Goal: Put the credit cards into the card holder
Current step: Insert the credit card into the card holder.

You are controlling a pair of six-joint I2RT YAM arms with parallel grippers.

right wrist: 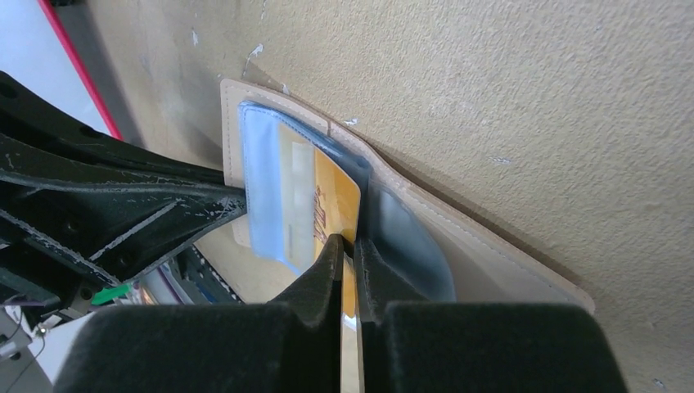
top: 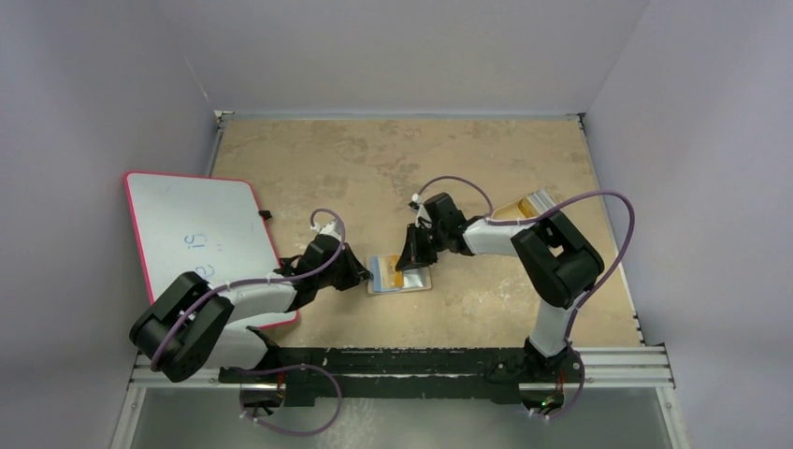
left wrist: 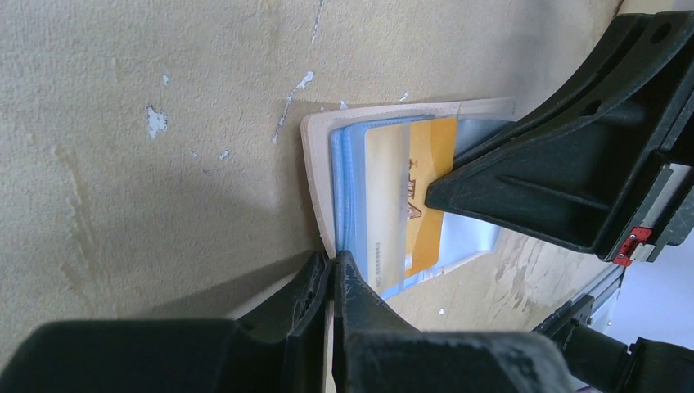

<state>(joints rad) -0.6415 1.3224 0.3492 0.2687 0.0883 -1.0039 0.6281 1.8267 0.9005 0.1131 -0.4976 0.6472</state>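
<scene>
The card holder [top: 400, 275] is lying open near the middle of the bench [top: 393, 159], slightly toward its near edge. The left jaws are pinching its tan edge, closed tight. The right jaws are clamping a gold credit card [right wrist: 334, 196] sitting partway in a blue slot.

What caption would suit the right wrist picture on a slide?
Right gripper pinching a gold-orange card partly tucked into light-blue slots of the open tan fold-over wallet.
</scene>
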